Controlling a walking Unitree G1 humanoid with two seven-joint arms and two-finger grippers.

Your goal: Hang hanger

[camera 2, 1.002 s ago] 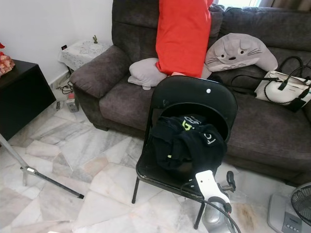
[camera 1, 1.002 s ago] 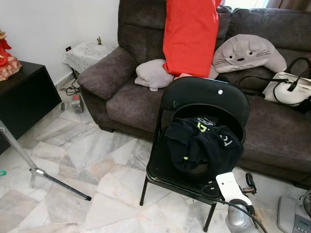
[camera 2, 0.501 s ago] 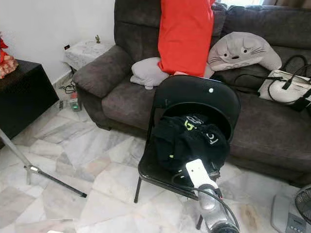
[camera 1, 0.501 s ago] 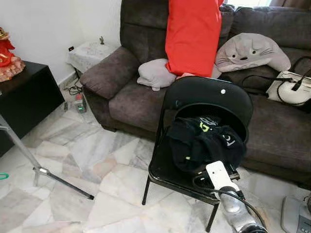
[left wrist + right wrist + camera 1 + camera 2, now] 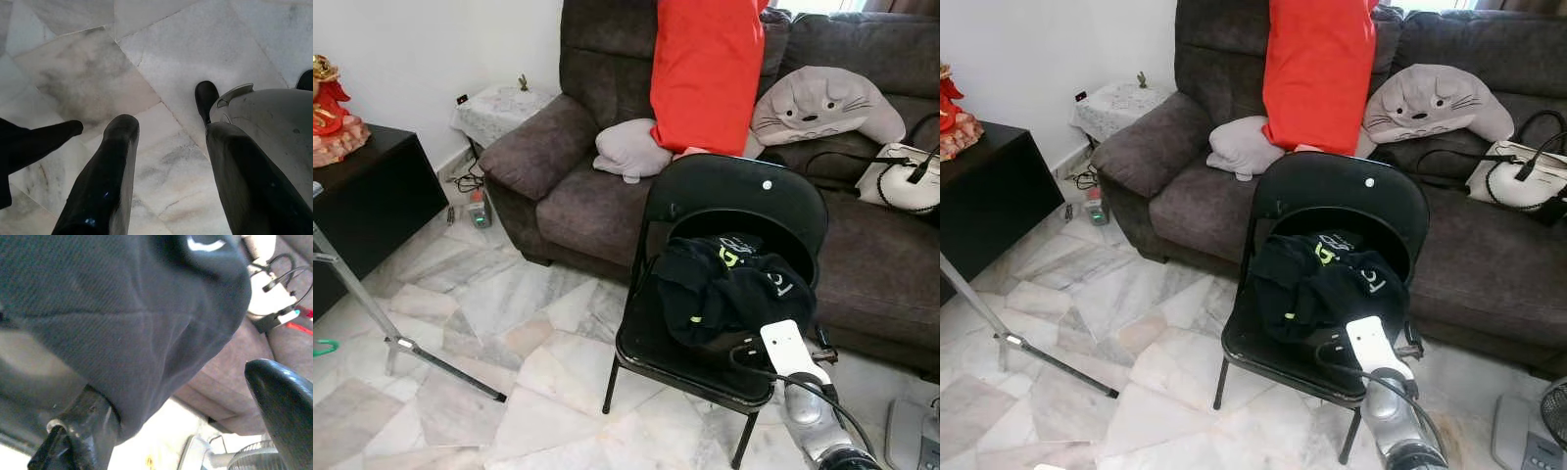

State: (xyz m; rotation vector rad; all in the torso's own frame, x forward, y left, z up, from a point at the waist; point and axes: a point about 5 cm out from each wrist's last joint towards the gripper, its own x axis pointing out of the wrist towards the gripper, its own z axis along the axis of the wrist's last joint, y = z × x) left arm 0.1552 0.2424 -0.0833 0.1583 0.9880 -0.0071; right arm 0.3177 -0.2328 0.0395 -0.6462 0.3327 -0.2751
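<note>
The two head views look forward and down from standing height at a black folding chair (image 5: 724, 284) in mid-frame, with a dark sofa (image 5: 607, 176) across the upper half and marble floor (image 5: 480, 333) in the lower left. They share nearly the whole scene; the right eye view sets the chair slightly further left. The right arm (image 5: 1386, 392) enters both at lower right.

The left wrist view faces straight down, close to the same floor, past its two black fingers (image 5: 105, 176).

The right wrist view sits very near dark clothing (image 5: 122, 318), which covers the upper left; the sofa's front and what may be a fan (image 5: 254, 462) show at the lower right.
</note>
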